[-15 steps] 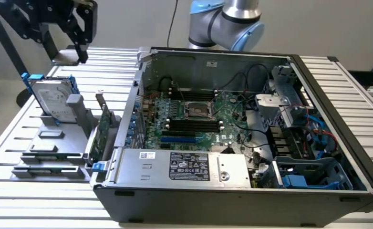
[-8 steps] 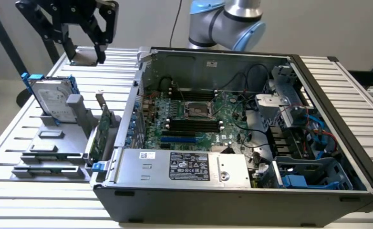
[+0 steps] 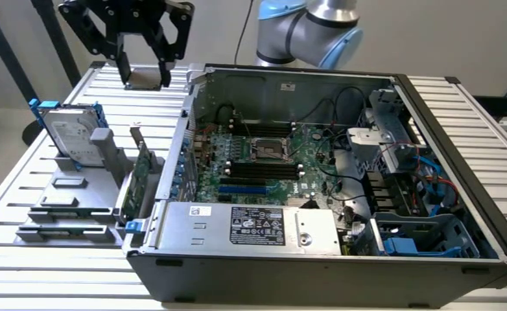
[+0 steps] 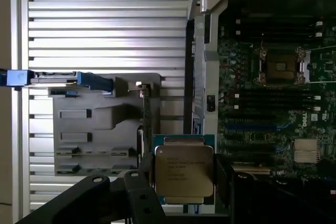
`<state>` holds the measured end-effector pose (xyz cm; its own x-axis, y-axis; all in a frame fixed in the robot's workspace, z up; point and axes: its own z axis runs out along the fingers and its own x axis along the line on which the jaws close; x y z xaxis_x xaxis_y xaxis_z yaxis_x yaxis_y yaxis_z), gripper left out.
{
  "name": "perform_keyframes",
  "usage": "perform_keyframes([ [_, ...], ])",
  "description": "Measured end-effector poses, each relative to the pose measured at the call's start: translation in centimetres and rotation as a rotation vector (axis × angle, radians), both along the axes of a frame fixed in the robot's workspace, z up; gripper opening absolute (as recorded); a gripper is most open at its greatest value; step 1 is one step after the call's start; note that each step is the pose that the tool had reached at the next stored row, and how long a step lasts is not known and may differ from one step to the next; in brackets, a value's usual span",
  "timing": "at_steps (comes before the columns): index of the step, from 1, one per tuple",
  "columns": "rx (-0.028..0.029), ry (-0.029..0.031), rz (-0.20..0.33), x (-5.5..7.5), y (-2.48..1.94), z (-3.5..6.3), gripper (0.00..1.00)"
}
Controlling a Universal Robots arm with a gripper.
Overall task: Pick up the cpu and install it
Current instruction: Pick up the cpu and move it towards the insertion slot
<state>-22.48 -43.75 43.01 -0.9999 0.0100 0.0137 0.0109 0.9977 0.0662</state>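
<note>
Gripper [image 3: 145, 67]: closed on cpu [image 4: 184, 174] by opposite edges, chip flat, printed lid up, likely for level seating; held high over table [image 3: 54, 272], beside open case [image 3: 323, 262], socket [image 3: 266, 150] on green board vacant, well apart

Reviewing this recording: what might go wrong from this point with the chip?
The claw grips the cpu by its edges above the slatted table; a slip could drop it there. The case wall stands between it and the socket, so a low path might strike the wall.
</note>
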Motion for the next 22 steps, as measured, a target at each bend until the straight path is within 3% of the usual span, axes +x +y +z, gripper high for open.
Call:
perform_keyframes([
  [10, 0.0, 0.0, 0.0, 4.5, 0.19, 0.0, 0.55],
  [15, -0.0001, 0.0, 0.0, 6.8, 0.51, -0.01, 0.55],
  [18, 0.0, 0.0, 0.0, 7.9, 1.24, -0.16, 0.55],
  [22, -0.0002, 0.0, 0.0, 9.0, 2.68, -0.61, 0.55],
])
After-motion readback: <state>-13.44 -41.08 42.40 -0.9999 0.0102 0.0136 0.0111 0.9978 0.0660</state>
